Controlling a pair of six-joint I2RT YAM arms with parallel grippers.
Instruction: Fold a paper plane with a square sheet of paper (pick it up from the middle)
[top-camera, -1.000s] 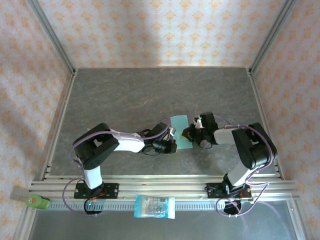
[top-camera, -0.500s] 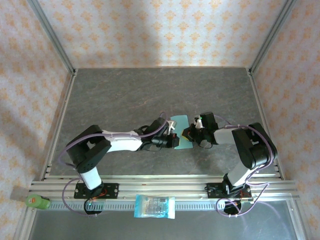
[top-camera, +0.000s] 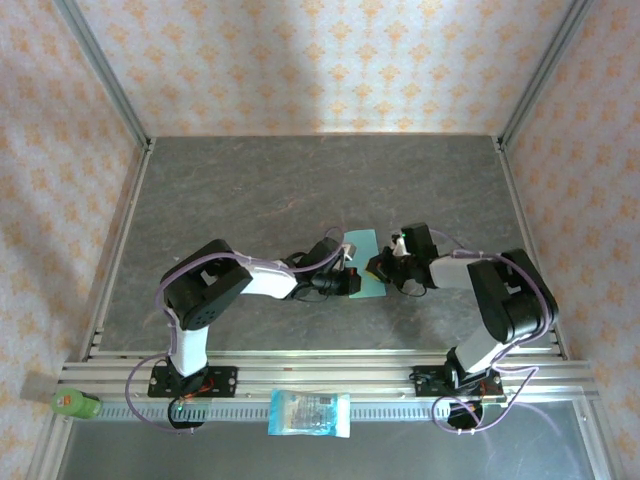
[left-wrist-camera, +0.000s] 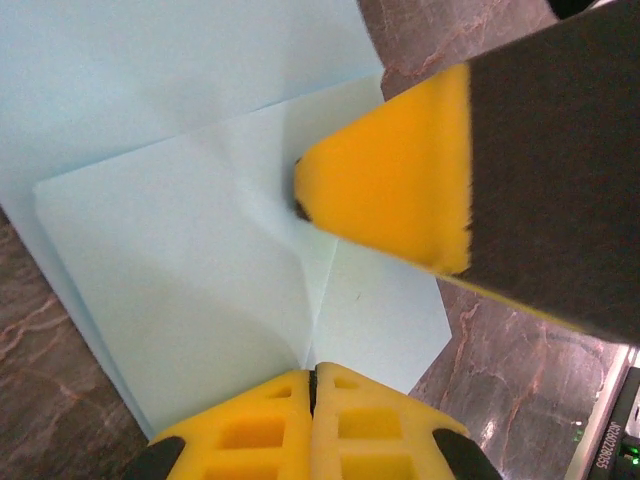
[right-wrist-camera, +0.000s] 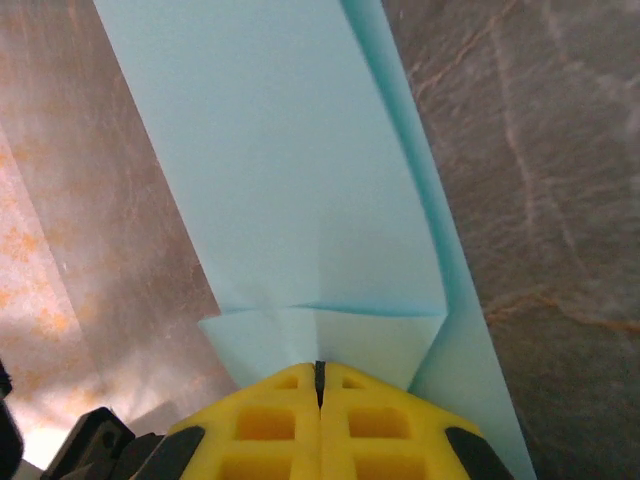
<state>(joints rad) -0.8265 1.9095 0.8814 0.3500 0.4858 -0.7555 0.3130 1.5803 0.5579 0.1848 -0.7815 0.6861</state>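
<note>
One printed packet (top-camera: 310, 413) lies on the near rail, and one green bottle (top-camera: 75, 403) sits at the rail's left end. Further in, at mid-worktop (top-camera: 300, 180), the left fingers (left-wrist-camera: 250, 440) are pressed together, with an edge of the sheet (top-camera: 360, 243) running into their seam. The right fingers (right-wrist-camera: 260, 430) are likewise closed on a folded flap on the other side. There is one sheet, pale teal and already creased. It rests on the worktop. It looks very light, thin and limp. It would likely crease at a touch, slide easily, and tear if the two arms pulled apart. Pinching gently at an edge or along a fold line looks safest.
</note>
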